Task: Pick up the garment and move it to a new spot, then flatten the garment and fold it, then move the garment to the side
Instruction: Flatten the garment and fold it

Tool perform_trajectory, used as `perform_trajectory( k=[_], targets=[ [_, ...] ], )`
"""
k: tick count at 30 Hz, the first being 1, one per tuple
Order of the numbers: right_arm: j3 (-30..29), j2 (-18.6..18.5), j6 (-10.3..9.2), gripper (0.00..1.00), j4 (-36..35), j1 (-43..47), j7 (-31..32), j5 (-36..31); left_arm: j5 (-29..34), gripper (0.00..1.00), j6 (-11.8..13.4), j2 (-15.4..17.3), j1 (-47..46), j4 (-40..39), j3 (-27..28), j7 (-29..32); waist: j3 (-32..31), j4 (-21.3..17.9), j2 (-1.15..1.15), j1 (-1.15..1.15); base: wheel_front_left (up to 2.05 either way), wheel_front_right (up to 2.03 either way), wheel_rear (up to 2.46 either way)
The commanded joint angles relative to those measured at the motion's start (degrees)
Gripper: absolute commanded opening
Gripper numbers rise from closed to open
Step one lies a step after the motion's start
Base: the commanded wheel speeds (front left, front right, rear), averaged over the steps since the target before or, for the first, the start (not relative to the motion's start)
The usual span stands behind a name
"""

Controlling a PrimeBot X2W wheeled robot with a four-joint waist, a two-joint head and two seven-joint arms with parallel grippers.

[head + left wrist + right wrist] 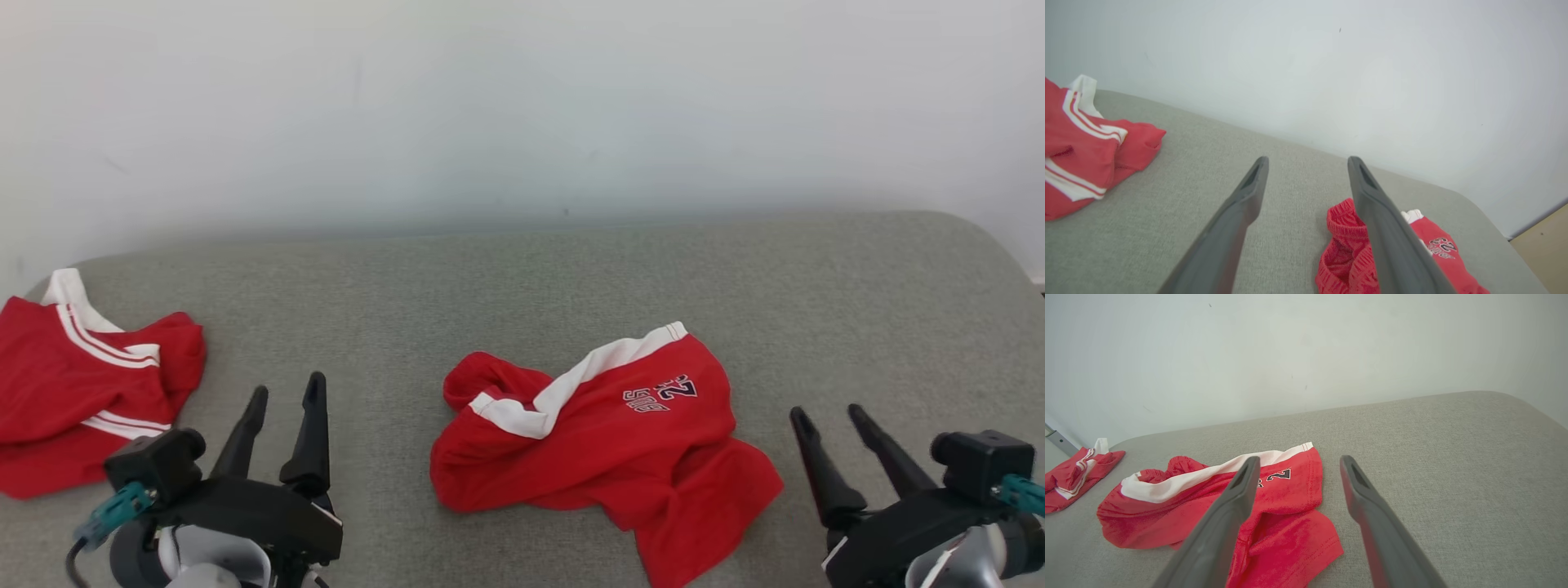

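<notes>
"Where was the red garment [604,433]?"

"It lay crumpled on the grey cushion [522,269], about the middle of the cushion's front half. A white band ran across its top, with dark lettering showing beside the band."

"Did either claw have hold of it?"

"No. The left gripper [287,388] hung over the cushion's front-left part, its two dark fingers spread wide with nothing between them. The right gripper [826,411] hung over the cushion's front-right part, just as wide open and just as empty. Neither touched the cloth."

"What else was on the cushion?"

"A second red piece [82,384] with white stripes was bunched at the cushion's left end, well apart from the first. A pale wall [522,106] rose behind the cushion's far edge."
</notes>
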Motion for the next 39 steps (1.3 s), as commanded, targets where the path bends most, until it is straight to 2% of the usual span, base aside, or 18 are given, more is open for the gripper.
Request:
perform_trajectory(
  k=[1, 5, 9, 13, 17, 21, 31, 35, 39],
  targets=[
    [-0.80, -0.24, -0.02, 1.00, 0.32, -0.85, -1.10, -0.56, 2.38, 1.00, -0.52, -0.48, 1.65, -0.98, 1.77, -0.29, -0.73, 1.24, 0.00, 0.00, 0.00, 0.00, 0.00],
    [-2.21, -0.23, -0.02, 1.00, 1.53, -1.22, -4.07, -1.34, 8.69, 1.00, -2.30, -2.90, 4.79, -3.98, 7.75, -0.31, -1.40, 2.54, 0.00, 0.00, 0.00, 0.00, 0.00],
    [-3.10, -0.22, -0.02, 1.00, 2.75, -1.17, -6.99, -0.82, 13.03, 1.00, -4.79, -6.85, 9.05, -7.02, 15.06, -0.32, -2.16, 3.69, 0.00, 0.00, 0.00, 0.00, 0.00],
    [-3.22, -0.22, -0.02, 1.00, 4.16, -0.35, -9.27, -0.03, 16.05, 1.00, -9.21, -10.56, 12.91, -9.01, 21.00, -0.32, -2.71, 4.58, 0.00, 0.00, 0.00, 0.00, 0.00],
    [-2.31, -0.23, -0.02, 1.00, 5.33, 0.13, -10.86, -0.88, 17.43, 1.00, -13.42, -12.74, 16.48, -8.11, 23.80, -0.32, -2.99, 4.98, 0.00, 0.00, 0.00, 0.00, 0.00],
    [-1.66, -0.23, -0.02, 1.00, 5.99, 0.33, -10.85, -2.05, 19.23, 1.00, -15.98, -11.96, 18.73, -5.96, 24.04, -0.33, -3.14, 4.91, 0.00, 0.00, 0.00, 0.00, 0.00],
    [-2.19, -0.24, -0.02, 1.00, 5.76, 2.21, -11.05, -4.01, 26.63, 1.00, -17.71, -5.72, 20.74, -5.33, 19.49, 0.64, -3.09, 4.50, 0.00, 0.00, 0.00, 0.00, 0.00],
    [-2.35, -0.22, -0.02, 1.00, 6.09, 2.75, -11.20, -3.85, 26.99, 1.00, -18.28, -5.10, 20.78, -5.27, 19.11, 0.53, -3.11, 4.37, 0.00, 0.00, 0.00, 0.00, 0.00],
    [-2.29, -0.23, -0.02, 1.00, 6.30, 2.92, -10.97, -3.85, 26.98, 1.00, -17.70, -5.15, 20.93, -4.52, 19.36, 0.43, -3.05, 4.30, 0.00, 0.00, 0.00, 0.00, 0.00]
  ],
)
